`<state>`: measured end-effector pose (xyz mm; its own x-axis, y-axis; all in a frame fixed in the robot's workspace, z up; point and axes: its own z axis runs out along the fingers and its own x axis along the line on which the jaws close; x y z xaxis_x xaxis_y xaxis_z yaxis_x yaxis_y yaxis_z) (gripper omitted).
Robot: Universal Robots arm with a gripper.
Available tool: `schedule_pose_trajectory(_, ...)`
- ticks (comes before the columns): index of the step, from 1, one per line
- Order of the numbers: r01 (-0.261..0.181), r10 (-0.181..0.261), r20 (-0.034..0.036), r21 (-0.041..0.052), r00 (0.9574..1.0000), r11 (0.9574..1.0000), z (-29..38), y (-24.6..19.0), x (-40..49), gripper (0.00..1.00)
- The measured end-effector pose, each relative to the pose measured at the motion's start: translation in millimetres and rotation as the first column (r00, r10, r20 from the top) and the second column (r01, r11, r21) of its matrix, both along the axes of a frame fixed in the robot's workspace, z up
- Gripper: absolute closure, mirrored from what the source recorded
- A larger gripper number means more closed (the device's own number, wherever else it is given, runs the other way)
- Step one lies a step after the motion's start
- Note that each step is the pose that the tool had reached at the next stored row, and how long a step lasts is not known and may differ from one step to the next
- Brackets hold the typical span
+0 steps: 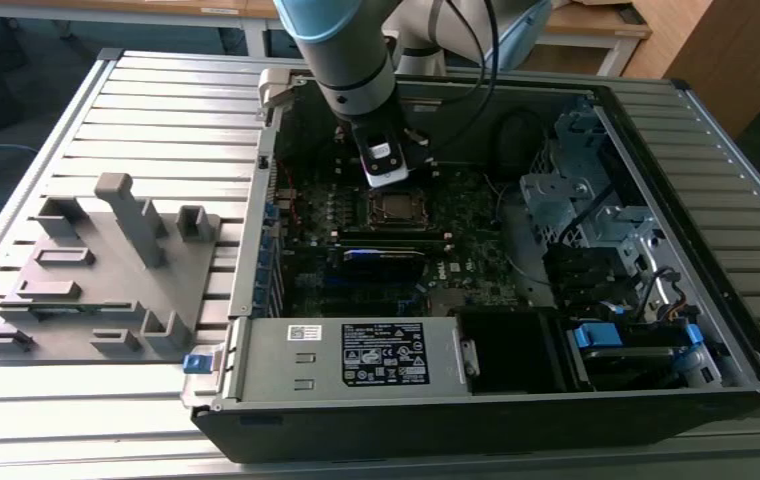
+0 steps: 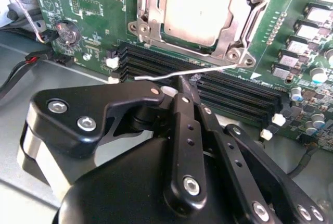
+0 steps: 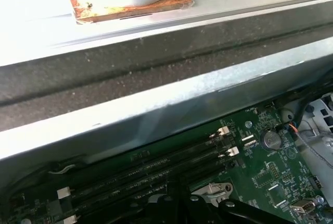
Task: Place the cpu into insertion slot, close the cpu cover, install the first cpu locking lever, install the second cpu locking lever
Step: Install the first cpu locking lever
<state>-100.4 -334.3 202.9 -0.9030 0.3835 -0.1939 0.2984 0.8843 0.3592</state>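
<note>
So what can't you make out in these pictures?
- Claw tips: in the second wrist view they meet at the lever; whether it is touched is unclear.
- Cover: cut off by that picture's edge.
- Socket: too small in the exterior view.

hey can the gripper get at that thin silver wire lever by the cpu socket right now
Probably yes. In the second wrist view the black gripper sits right at the thin silver wire locking lever, which juts out over the long black memory slots with nothing between them. The square silver-grey metal cpu cover lies closed.
</note>
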Motion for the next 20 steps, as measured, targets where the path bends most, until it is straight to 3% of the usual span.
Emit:
schedule_pose_trajectory(9,0.0,0.0,0.0004,0.0004,1.0,1.0,10.3,0.1,0.1,0.9)
schedule_pose_trajectory(14,0.0,0.0,0.0008,0.0006,1.0,1.0,11.5,0.1,0.0,0.9)
schedule_pose_trajectory(20,0.0,0.0,0.0034,0.009,1.0,1.0,11.5,0.1,-5.9,0.9)
